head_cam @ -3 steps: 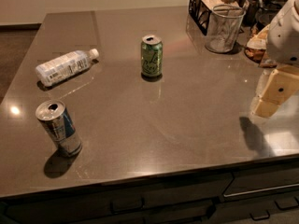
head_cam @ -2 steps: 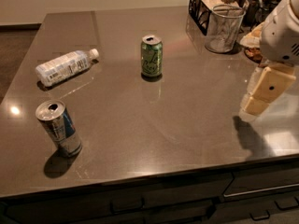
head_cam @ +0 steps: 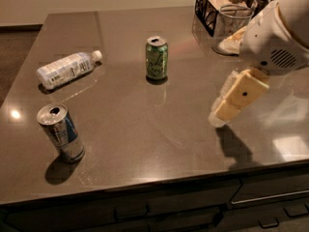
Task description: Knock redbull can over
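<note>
1. Desk (head_cam: 140, 129): dark, glossy top.
2. Redbull can (head_cam: 60, 132): upright at the desk's 8 o'clock, near the front edge, top opened; well apart from everything else.
3. Water bottle (head_cam: 67, 70): at 10 o'clock, lying on its side, white cap pointing toward 2 o'clock.
4. Green can (head_cam: 157, 58): upright, just toward 12 o'clock from the desk's centre.
5. Gripper (head_cam: 218, 116): at 3 o'clock, hung low over the desk and touching nothing, tip slanted down toward 7 o'clock; it was spread wide open.
6. Arm (head_cam: 277, 37): white housing descending from 2 o'clock.
7. Wire basket (head_cam: 205, 6): black, at 1 o'clock, by the far edge.
</note>
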`<control>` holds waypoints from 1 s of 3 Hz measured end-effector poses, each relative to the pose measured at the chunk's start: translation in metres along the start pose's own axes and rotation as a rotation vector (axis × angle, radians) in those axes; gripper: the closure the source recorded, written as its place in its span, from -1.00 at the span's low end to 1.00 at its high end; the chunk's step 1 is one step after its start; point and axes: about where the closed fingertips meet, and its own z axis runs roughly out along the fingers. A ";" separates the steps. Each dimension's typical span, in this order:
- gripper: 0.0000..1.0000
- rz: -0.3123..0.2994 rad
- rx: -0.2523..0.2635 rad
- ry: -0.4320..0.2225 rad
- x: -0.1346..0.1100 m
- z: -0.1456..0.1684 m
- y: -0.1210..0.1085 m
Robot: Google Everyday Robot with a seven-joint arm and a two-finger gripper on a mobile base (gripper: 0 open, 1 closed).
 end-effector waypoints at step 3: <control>-1.00 -0.023 -0.050 -0.182 -0.051 0.048 0.041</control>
